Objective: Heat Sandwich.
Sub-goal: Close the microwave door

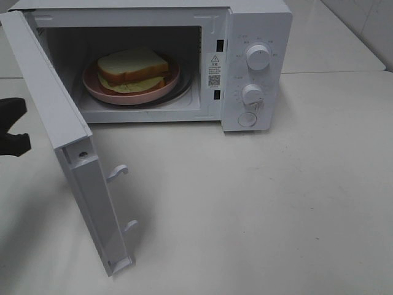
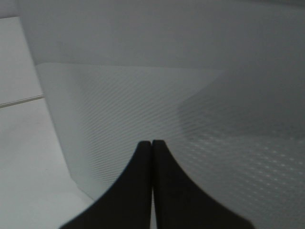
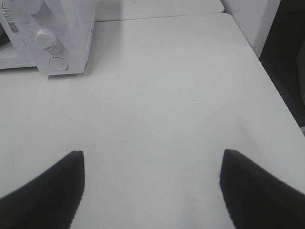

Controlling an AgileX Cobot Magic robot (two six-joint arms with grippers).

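**Sandwich (image 1: 132, 66) loaded, door (image 1: 55, 110) not yet shut**

Table (image 1: 276, 215), white and bare, fills the lower half of the exterior high frame. At upper centre the microwave (image 1: 255, 37) is set with its cavity exposed. The door is swung wide toward the lower left, and two latch hooks show on its free edge. Inside the cavity a round pink plate (image 1: 98, 92) is seen, and the sandwich is laid flat on it, upper left of centre in the frame.

Loading is judged to be done, and closing the door is taken to be the step in hand. The left gripper (image 2: 152, 143) is clenched on nothing, with its fingertips pressed together. It is aimed at the door's outer face, which fills the left wrist frame. Whether contact has been made cannot be told. In the exterior high frame it is glimpsed at the left edge, behind the door. The right gripper (image 3: 152, 155) is released, its jaws wide apart with nothing between them, and is held over bare table.

A steady push on the outer face is called for next — best placed near the free edge — and carried round until the hooks are seated. After that the upper knob (image 1: 258, 56) and lower knob (image 1: 252, 94) would have to be turned.
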